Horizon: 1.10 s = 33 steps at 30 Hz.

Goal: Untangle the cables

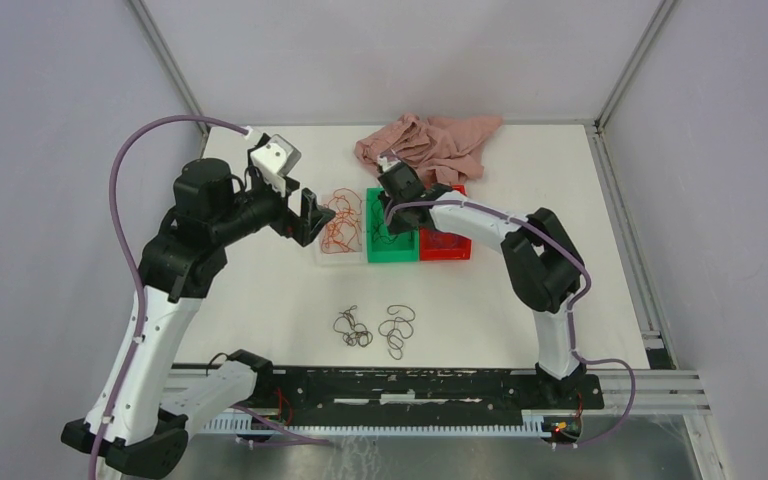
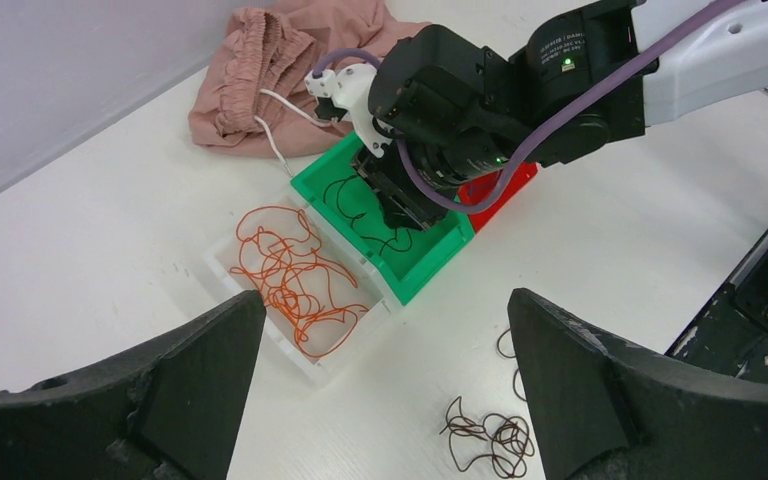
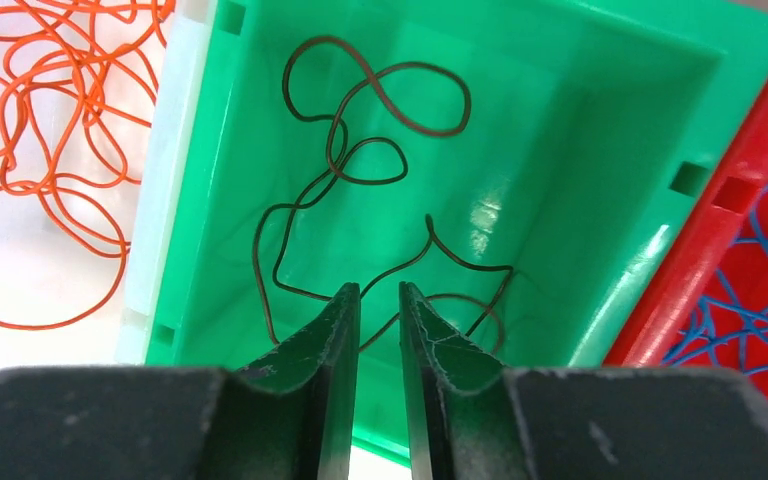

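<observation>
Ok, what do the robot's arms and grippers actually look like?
Both the left arm and right arm have white links with black joints. A purple hose runs along each. The left gripper and right gripper have black, wedge-shaped fingers. A small green light glows on the right wrist.

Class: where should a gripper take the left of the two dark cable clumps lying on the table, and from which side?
Likely an outer loop of the clump, from straight above: it lies flat on the table, and its edge loops stand clear of the knotted middle.
</observation>
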Motion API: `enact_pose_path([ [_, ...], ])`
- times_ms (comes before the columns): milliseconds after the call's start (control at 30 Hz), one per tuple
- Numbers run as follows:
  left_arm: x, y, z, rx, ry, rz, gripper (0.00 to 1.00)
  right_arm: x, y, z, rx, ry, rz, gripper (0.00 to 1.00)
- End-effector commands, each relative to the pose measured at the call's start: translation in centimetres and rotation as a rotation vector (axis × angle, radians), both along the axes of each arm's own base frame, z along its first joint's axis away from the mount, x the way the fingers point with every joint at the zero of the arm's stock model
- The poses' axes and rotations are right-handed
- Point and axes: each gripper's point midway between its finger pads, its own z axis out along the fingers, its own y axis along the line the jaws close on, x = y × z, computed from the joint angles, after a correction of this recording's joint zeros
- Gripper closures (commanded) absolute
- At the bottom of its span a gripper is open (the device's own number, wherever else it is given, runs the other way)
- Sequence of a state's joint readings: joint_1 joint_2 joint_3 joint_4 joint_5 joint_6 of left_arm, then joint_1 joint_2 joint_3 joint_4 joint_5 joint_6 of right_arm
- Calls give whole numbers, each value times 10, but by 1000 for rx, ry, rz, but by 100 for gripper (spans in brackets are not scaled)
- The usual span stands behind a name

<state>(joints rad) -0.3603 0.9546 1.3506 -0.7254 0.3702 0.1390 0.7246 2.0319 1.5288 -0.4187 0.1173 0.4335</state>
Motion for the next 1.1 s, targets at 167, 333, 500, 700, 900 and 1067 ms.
enact_pose_path([
  [167,0,-3,8,13,-58,-43,0,-14,-16,97,74,-207,38,53],
  [333,2,-3,4,28,-46,-43,1,-81,-33,93,3,-164,143,43],
  [500,6,-2,0,47,-41,-36,1,-159,-37,76,5,-83,258,38],
  [700,11,-2,1,57,-56,-31,1,-215,-25,33,-22,59,261,39],
  [900,11,0,2,70,-67,-27,1,-233,4,-2,-56,139,285,44],
  [1067,9,1,1,72,-66,-27,1,-229,19,-19,-60,150,283,53],
])
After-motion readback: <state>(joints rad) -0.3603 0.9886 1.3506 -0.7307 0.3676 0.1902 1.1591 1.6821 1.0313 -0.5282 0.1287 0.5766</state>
